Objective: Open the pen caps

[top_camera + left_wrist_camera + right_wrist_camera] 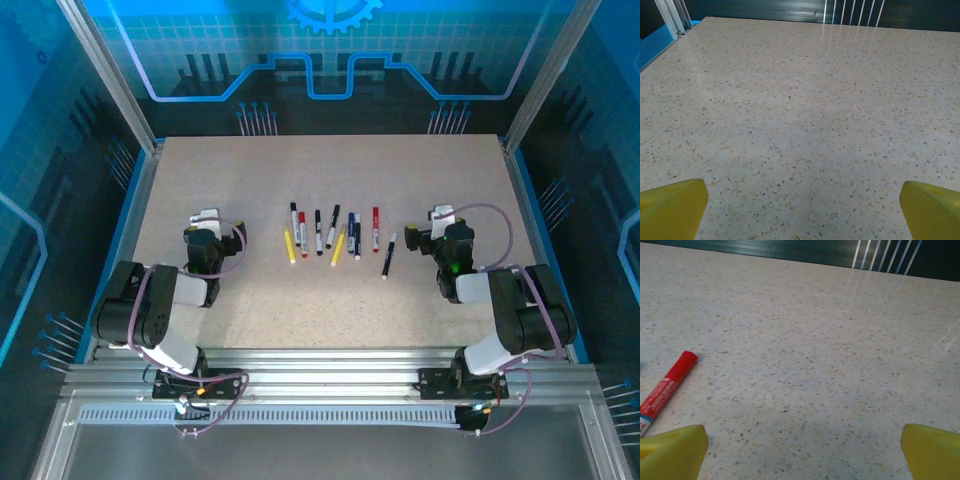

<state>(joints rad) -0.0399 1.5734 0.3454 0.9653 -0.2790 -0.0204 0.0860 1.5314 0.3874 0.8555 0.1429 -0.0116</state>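
Right now my left tool (207,217) stands wide. In its wrist view (801,210) the two yellow fingers (671,207) sit at the bottom corners, with bare speckled surface (800,100) between them. My right tool (441,214) is just as wide and holds nothing (802,450); its yellow fingers (932,452) are also far apart.

Between my two tools, near the middle of the surface (300,165), a loose row of about ten pens (318,232) lies flat. Most of them point roughly away from me. They are yellow, red, black and blue, several with white middles. One black pen (388,258) lies a little apart, nearer my right tool. The pen caps (375,212) look like short coloured ends on the pens. From above they are too small for me to see where cap meets barrel.

The overhead view gives me the whole row and both arms. My right wrist view gives a close look at one red pen (667,385) lying slanted at the left edge. It has a plain rounded red end (686,361), a printed red stretch below that, then a blue band and white. The print is white and too blurred to read.
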